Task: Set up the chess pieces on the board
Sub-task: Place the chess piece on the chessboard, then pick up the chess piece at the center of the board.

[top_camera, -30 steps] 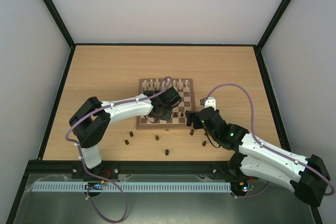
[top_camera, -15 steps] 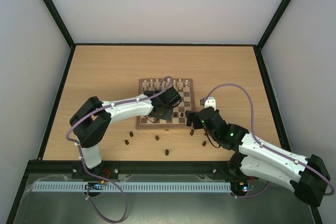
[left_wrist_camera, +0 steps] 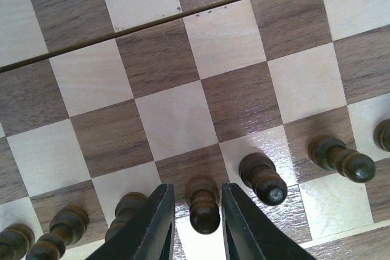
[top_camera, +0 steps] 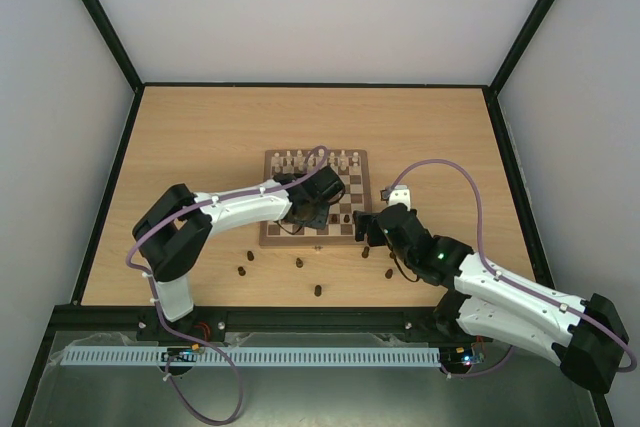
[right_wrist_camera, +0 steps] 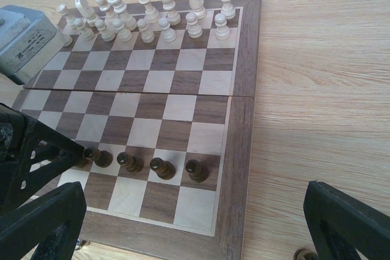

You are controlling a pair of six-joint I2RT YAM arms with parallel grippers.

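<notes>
The board (top_camera: 352,185) lies mid-table. Cream chess pieces (right_wrist_camera: 146,13) fill its far two rows. A row of dark pawns (right_wrist_camera: 161,167) stands on the second near row. My left gripper (left_wrist_camera: 198,223) straddles one upright dark pawn (left_wrist_camera: 203,202) in that row; its jaws stand slightly apart, with a thin gap on each side of the pawn. Neighbouring pawns (left_wrist_camera: 263,178) stand close on both sides. My right gripper (right_wrist_camera: 195,229) hangs wide open and holds nothing, over the board's near right corner.
Several loose dark pieces (top_camera: 299,263) lie on the table in front of the board, one (right_wrist_camera: 303,254) by my right gripper's fingers. The left arm's wrist (right_wrist_camera: 27,41) hangs over the board's left half. Black frame posts edge the table.
My left gripper's jaws have parted a little from the dark pawn, which stays standing on its square. The right gripper has stayed still over the board's corner.
</notes>
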